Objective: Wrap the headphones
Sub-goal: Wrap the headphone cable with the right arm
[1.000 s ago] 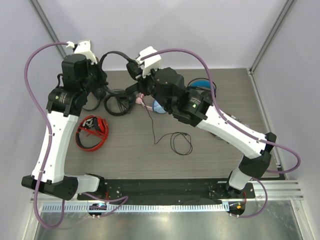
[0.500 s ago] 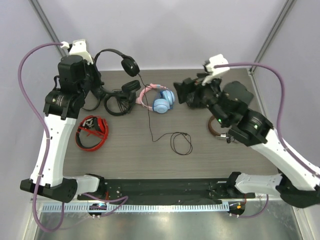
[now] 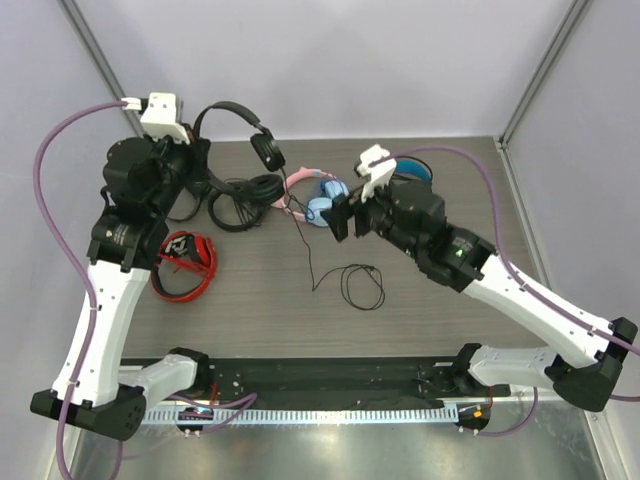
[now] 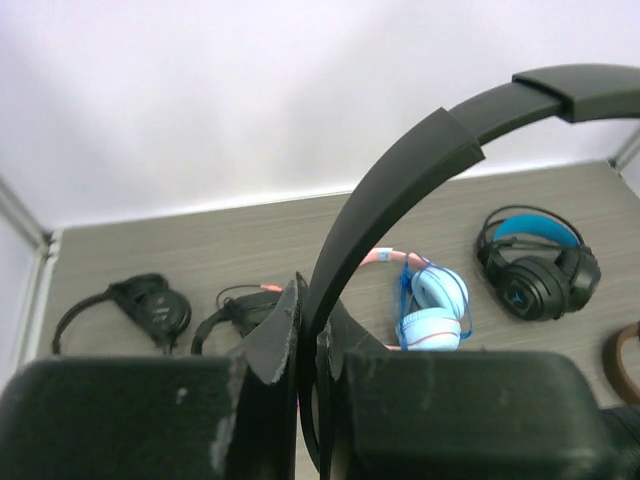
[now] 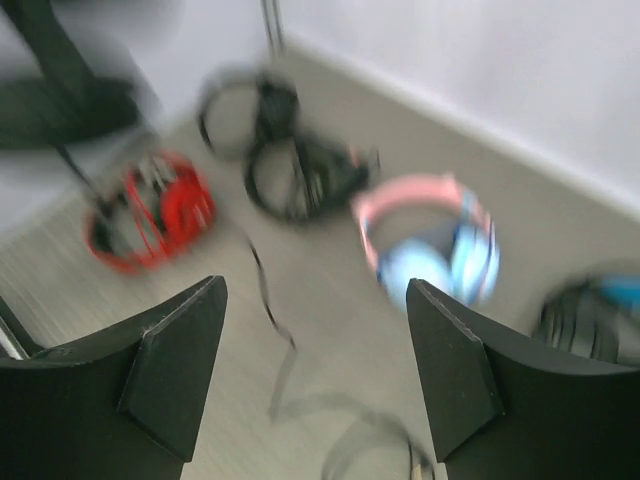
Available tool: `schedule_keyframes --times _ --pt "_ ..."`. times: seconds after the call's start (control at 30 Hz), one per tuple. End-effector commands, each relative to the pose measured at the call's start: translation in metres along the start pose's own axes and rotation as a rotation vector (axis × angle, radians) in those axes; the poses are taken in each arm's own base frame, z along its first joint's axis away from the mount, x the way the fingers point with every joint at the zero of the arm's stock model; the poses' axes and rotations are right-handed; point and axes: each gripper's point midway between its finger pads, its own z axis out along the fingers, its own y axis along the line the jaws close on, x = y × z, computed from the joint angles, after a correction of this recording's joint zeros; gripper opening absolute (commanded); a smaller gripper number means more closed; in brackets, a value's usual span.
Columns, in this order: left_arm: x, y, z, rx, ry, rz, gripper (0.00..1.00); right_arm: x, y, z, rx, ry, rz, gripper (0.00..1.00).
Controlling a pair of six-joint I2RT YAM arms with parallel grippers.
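Top view, headphones: the slim black headphones point(image 3: 228, 108) are up off the tabletop point(image 3: 250, 320) over the far-left corner, with one earcup point(image 3: 268, 152) dangling toward the middle.
Top view, left fingers: the left fingers point(image 3: 195, 160) are on the headband side. The grip itself is hard to read from up here.
Top view, cable: the cable point(image 3: 305, 250) drops from that earcup onto the tabletop and trails toward the near edge, ending in a loose loop around the middle. So its long axis runs far-to-near.
Top view, right fingers: the right fingers point(image 3: 340, 215) are spread wide with nothing in them, hanging just by the pink-and-blue pair point(image 3: 318, 208).
Top view, what matters: the slack cable lies just to the left of the right fingers, and the loop sits on their near-edge side. The right arm is clearly the closer one, so I'd guess it goes for the cable.
Left wrist view, grip: here it's obvious. The fingers point(image 4: 308, 330) are pinched tight on the thin headband point(image 4: 400, 170), which curves up and off to the right. The bulky black pair point(image 4: 540, 268) sits well behind it on the tabletop.
Right wrist view, fingers: pretty blurry, but both fingers point(image 5: 180, 370) stand far apart with an empty gap.
Right wrist view, cable: the cable point(image 5: 270, 312) snakes across the tabletop below that gap, with the red pair point(image 5: 150, 215) off to the side.
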Motion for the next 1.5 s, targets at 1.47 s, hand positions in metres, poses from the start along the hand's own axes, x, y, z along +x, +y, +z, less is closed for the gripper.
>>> schedule_keyframes --times 1.47 --pt "-0.031 -0.056 0.021 0.177 -0.301 0.178 0.0 -0.145 0.041 0.03 -0.431 -0.153 0.249 0.85"
